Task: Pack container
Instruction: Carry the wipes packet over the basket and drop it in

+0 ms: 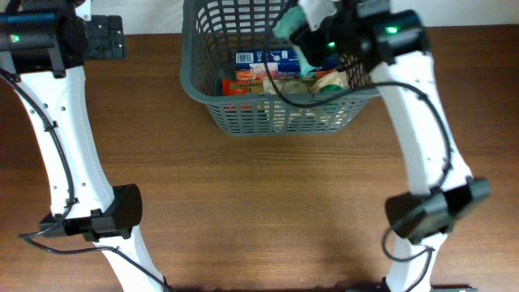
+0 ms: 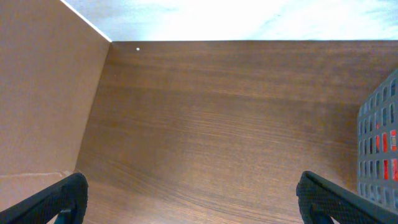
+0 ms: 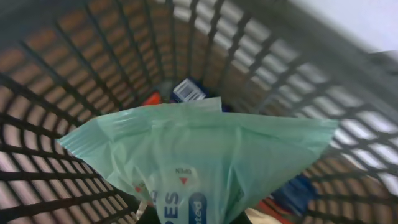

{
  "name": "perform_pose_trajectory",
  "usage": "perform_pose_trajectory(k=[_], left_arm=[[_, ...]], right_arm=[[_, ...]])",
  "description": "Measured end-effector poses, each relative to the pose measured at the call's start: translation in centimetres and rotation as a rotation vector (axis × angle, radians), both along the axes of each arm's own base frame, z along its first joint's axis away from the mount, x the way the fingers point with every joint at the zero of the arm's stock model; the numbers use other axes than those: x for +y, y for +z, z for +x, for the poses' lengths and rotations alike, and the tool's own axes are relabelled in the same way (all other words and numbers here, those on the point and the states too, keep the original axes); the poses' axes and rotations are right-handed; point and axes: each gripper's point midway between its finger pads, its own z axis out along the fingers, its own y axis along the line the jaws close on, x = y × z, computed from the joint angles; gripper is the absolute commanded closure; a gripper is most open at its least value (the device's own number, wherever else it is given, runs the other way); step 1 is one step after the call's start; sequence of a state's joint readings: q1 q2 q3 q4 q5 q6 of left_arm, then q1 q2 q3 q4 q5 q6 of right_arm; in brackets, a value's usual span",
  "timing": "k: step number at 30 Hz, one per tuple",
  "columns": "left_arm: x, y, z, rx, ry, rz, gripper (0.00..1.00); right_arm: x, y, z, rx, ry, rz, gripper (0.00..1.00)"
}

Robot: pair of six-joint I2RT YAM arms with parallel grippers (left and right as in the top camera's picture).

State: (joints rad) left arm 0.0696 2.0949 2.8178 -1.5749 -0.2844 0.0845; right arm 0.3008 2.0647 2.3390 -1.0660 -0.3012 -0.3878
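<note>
The dark grey lattice basket [image 1: 203,89] stands at the back middle of the table and holds several grocery packs, among them a blue and white box [image 1: 263,58]. My right gripper [image 1: 302,26] is above the basket's right side, shut on a pale green wipes pack [image 3: 205,149], which hangs over the basket's inside [image 3: 93,74]. The pack also shows in the overhead view [image 1: 285,24]. My left gripper [image 2: 193,199] is open and empty high over bare table at the far left. The basket's wall [image 2: 379,149] shows at the right edge of the left wrist view.
The brown wooden table [image 1: 259,195] spreads in front of the basket. A white wall edge [image 2: 249,18] runs along the table's back. Both arm bases [image 1: 105,215] stand near the front corners.
</note>
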Motion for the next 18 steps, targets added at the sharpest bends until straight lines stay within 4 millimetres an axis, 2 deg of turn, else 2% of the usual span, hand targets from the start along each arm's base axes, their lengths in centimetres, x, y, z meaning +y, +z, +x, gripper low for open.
perform_pose_trajectory(k=[5,11,15,17,18], left_arm=[[0.0,0.0,0.0,0.000,0.000,0.000,0.01],[0.0,0.0,0.0,0.000,0.000,0.000,0.01],[0.0,0.0,0.0,0.000,0.000,0.000,0.01],[0.0,0.0,0.0,0.000,0.000,0.000,0.01],[0.0,0.0,0.0,0.000,0.000,0.000,0.01]], right_arm=[[2.3,-5.8,0.9,0.071,0.102,-0.066,0.96],[4.0,-11.8,0.5,0.188,0.168,-0.107,0.96],[4.6,-14.0,-0.2,0.263,0.201,-0.089,0.96],[5.0,-14.4,-0.4,0.278,0.216,-0.072,0.96],[5.1,-14.5,-0.5,0.283,0.222,-0.065,0.92]])
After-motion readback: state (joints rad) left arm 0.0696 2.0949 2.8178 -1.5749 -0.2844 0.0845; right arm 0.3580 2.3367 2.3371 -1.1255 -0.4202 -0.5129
